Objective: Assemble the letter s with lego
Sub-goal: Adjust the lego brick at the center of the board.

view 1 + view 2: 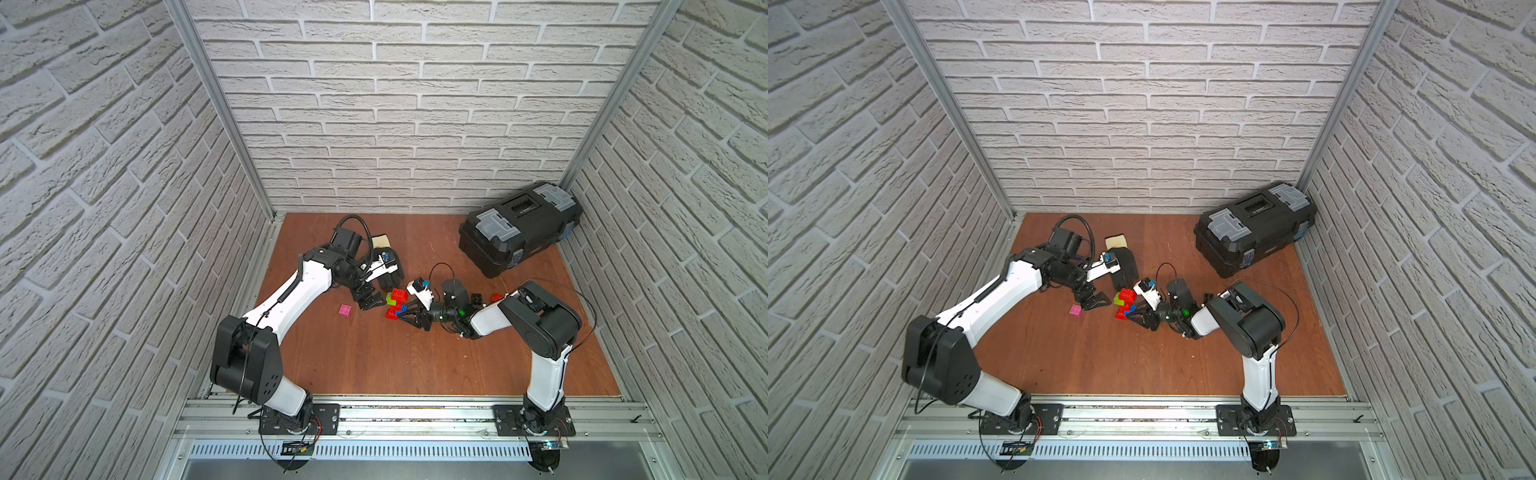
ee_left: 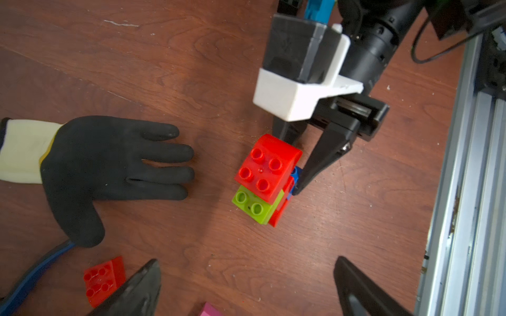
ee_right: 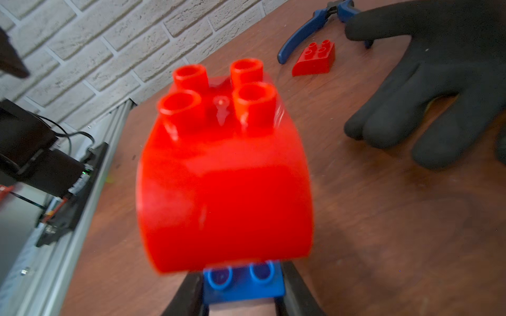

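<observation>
Brown wood tabletop (image 1: 374, 365) fills the lower middle of both top views. The black toolbox (image 1: 519, 228) is parked upper right, and the black glove (image 2: 109, 169) lies flat at the left of the left wrist view.

Centre frame, here's the lego stack (image 2: 262, 177): curved red brick on top, lime green beneath, more red below. The right gripper (image 3: 242, 273) is pinched narrow on the blue brick (image 3: 243, 284) jutting from under that red top, a finger (image 2: 315, 161) on either flank, bottom centre of the right wrist view. The left gripper (image 2: 246, 260) hangs wide and empty just beside the stack, with the pink brick (image 1: 344, 310) near it.

My read: the whole stack is being moved by the blue one. Move it steadily, and brace the stack with the free left, or it may topple. A loose red brick (image 3: 315, 58) waits upper right.
</observation>
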